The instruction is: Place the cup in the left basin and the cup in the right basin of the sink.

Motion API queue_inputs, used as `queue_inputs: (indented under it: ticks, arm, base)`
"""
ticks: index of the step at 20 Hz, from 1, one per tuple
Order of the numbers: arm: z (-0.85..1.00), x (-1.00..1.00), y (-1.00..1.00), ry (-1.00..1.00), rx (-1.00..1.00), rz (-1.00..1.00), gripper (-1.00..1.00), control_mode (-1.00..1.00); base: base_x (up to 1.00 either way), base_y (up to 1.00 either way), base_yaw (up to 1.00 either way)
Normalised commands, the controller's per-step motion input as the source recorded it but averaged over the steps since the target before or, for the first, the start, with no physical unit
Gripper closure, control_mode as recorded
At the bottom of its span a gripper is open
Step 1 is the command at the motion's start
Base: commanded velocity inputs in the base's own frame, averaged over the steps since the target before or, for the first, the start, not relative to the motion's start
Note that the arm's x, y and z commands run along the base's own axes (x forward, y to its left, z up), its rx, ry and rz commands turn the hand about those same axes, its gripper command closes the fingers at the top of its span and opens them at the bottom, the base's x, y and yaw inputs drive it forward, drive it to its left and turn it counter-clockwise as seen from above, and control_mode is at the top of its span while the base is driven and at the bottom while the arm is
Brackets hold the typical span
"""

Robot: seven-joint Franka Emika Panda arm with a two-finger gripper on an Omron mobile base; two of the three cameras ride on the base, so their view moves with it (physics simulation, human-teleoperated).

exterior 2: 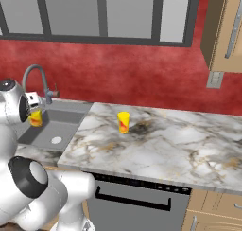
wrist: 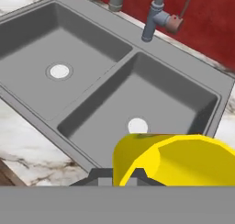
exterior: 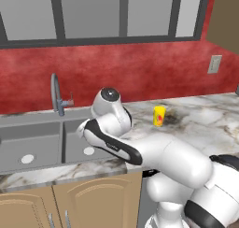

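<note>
Yellow cup [wrist: 174, 159] sits pinched in the closed gripper [exterior 2: 36, 112], carried above the sink [wrist: 55, 122]. Right basin [wrist: 156, 103] lies directly beneath the gripper, its drain [wrist: 137, 125] just ahead of the cup's rim; left basin [wrist: 55, 58] lies off to the gripper's left. A second yellow cup [exterior 2: 123, 121] stands upright on the marble counter [exterior 2: 156, 145], well apart to the gripper's right.
</note>
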Motion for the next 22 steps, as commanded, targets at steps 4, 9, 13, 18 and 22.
queue_inputs:
  ticks: [4, 9, 13, 18, 22]
  arm:
    - [0.02, -0.08, 0.43, -0.01, 0.0, 0.12, 1.0, -1.0]
    - [0.0, -0.12, 0.46, -0.11, 0.0, 0.11, 1.0, -1.0]
    - [0.0, -0.16, 0.45, -0.12, 0.0, 0.12, 1.0, -1.0]
    - [0.0, -0.12, 0.46, -0.1, 0.0, 0.1, 1.0, -1.0]
    - [0.0, 0.01, 0.43, -0.01, 0.0, 0.09, 1.0, -1.0]
  base:
    - [0.0, 0.0, 0.0]
    - [0.0, 0.0, 0.0]
    - [0.0, 0.0, 0.0]
    - [0.0, 0.0, 0.0]
    - [0.0, 0.0, 0.0]
